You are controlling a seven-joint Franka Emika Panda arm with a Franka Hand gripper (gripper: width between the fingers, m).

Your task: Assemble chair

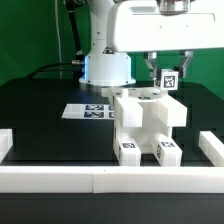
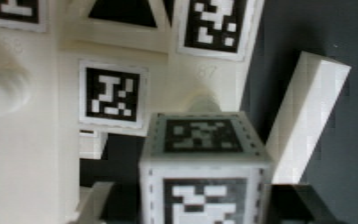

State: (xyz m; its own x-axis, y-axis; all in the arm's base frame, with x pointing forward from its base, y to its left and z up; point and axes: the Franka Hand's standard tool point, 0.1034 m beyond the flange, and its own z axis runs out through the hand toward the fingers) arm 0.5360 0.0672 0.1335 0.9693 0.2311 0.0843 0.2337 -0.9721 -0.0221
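One white robot arm [image 1: 108,40] is reaching down over the black tabletop [image 1: 40,95] from the back of the exterior view. Its two-finger gripper [image 1: 168,68] is hanging over the rear corner of the chunky matte-white plastic chair body [image 1: 140,120], on the exterior view's right. The jaws are drawn in close and are pinching a small white tagged block [image 1: 168,82].

- The block is sitting right at the chair body's top edge. I cannot tell whether it is touching or just clear.
- The chair body is standing mid-table, just behind the long low white front rail [image 1: 110,178]. Two tagged feet are facing the camera.
- The marker board [image 1: 88,110] is lying flat near the chair, toward the exterior view's left.
- Shorter white rails are sitting at either side of the table.

In the wrist view, the pinched block [image 2: 202,150] is filling the centre, showing a tag on two faces. The chair body [image 2: 34,100] is rising close beside it with its own tags. A plain white bar [image 2: 309,100] is lying aslant on the dark surface on the block's other side. I cannot tell which part it is.
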